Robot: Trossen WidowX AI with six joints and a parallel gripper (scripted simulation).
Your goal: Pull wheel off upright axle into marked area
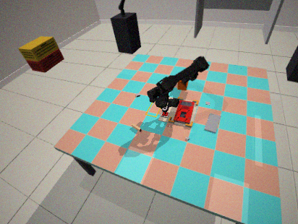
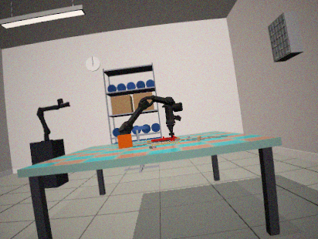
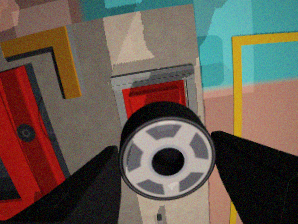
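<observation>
A black-tyred wheel with a pale spoked face point(image 3: 191, 172) point(image 1: 165, 108) is gripped between the two black fingers of my gripper point(image 3: 165, 148) point(image 2: 172, 136), which is shut on it. The wheel is over a red block point(image 3: 156, 94) point(image 1: 165, 114) in a grey holder. Its centre hole looks dark; the upright axle is hidden, so I cannot tell whether any of it is still inside. The marked area is a yellow outline point(image 3: 237, 95) point(image 1: 152, 115) on the table, beside the holder on the right in the wrist view. The wheel is outside it.
A red car-like body point(image 1: 184, 111) point(image 3: 14, 95) lies on a pale board with yellow corner brackets point(image 3: 73, 75) beside the holder. A tan stick point(image 1: 136, 126), a grey plate point(image 1: 213, 123) and an orange box point(image 1: 182, 85) point(image 2: 125, 141) are also on the table.
</observation>
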